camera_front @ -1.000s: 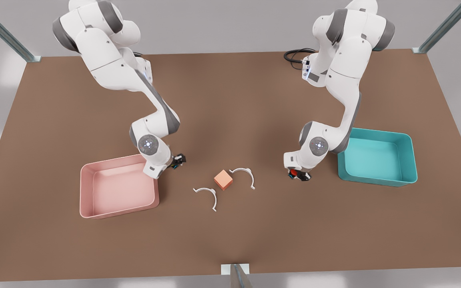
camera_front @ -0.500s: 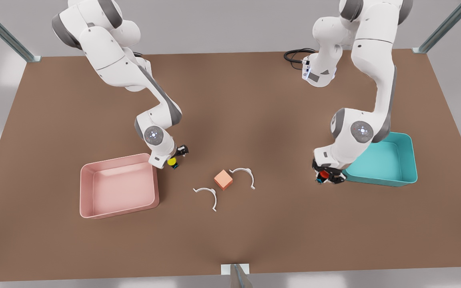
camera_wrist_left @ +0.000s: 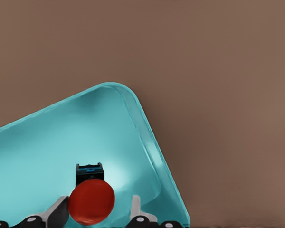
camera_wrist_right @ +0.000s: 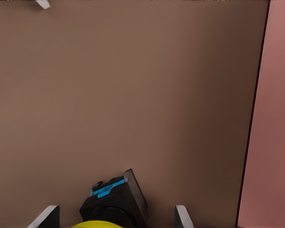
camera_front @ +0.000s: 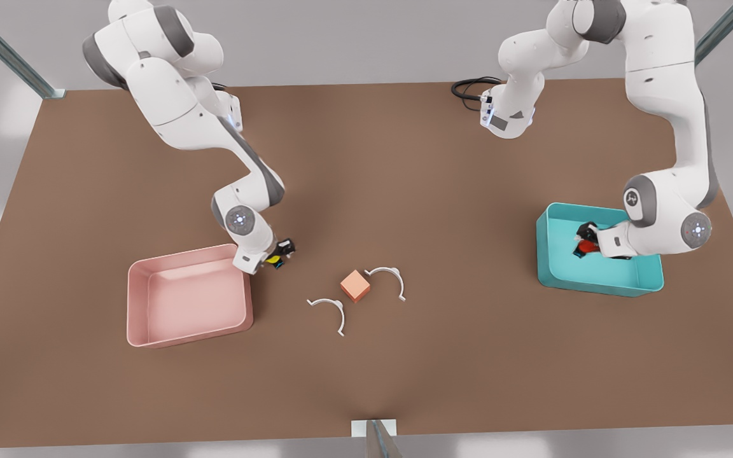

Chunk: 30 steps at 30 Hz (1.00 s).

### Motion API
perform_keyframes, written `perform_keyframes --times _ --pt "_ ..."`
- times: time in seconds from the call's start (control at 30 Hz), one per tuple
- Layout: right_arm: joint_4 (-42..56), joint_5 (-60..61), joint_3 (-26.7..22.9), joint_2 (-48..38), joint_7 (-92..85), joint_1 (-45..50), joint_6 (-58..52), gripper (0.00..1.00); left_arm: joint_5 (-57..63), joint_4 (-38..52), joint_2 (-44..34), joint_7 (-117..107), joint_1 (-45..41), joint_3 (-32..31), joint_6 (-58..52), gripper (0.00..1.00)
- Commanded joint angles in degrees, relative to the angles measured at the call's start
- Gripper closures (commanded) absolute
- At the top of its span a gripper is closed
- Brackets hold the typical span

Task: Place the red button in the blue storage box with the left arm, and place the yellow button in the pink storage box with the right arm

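1. The left gripper (camera_front: 586,245) is over the interior of the blue storage box (camera_front: 649,280), which sits near the worktop's edge on the front view's right.
2. In the left wrist view the left gripper (camera_wrist_left: 97,216) has a finger on either side of the red button (camera_wrist_left: 91,201). The red cap hides the contact, so whether the fingers (camera_wrist_left: 136,209) are clamped on it cannot be told.
3. The red button (camera_front: 587,246) is within the outline of the blue storage box (camera_wrist_left: 147,142), close to the wall nearer the worktop's middle. Whether it touches the floor of the box cannot be told.
4. The right gripper (camera_front: 275,257) is over bare worktop (camera_front: 366,159), just beside the far corner of the pink storage box (camera_front: 144,337) that faces the worktop's middle.
5. In the right wrist view the fingers (camera_wrist_right: 182,216) of the right gripper (camera_wrist_right: 111,219) stand apart on either side of the yellow button (camera_wrist_right: 113,206). Contact is not visible, so the grip state cannot be told.
6. The yellow button (camera_front: 273,259) is outside the pink storage box (camera_wrist_right: 270,118), near its wall.
7. Near the worktop's centre a salmon-orange cube (camera_front: 355,285) sits between two white curved clips (camera_front: 330,312), close to both.
8. A black cable (camera_front: 468,89) lies at the far edge of the worktop, beside the base of the arm on the front view's right.
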Motion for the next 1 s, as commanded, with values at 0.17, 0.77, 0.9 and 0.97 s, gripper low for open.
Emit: perform_keyframes --times 0.17,0.77,0.9,0.97 --pt "-0.5 -0.1 0.2 -0.1 -3.3 -0.1 0.4 0.23 -2.5 14.4 0.8 -15.9 -4.3 -0.9 -14.4 0.00" --pt "10.2 0.0 -0.1 -6.1 -2.4 -1.3 -11.4 0.50 3.4 29.5 -5.3 -51.3 -13.0 0.8 -18.4 0.00" --pt "14.7 0.0 -0.3 -6.8 -7.1 -6.5 -17.7 0.50 3.4 29.5 -5.3 -51.3 -13.0 0.8 -18.4 0.00" --pt "14.3 0.0 -0.3 -6.8 -7.3 -10.0 -18.0 0.48 3.4 29.5 -5.3 -51.3 -13.0 0.8 -18.4 0.00"
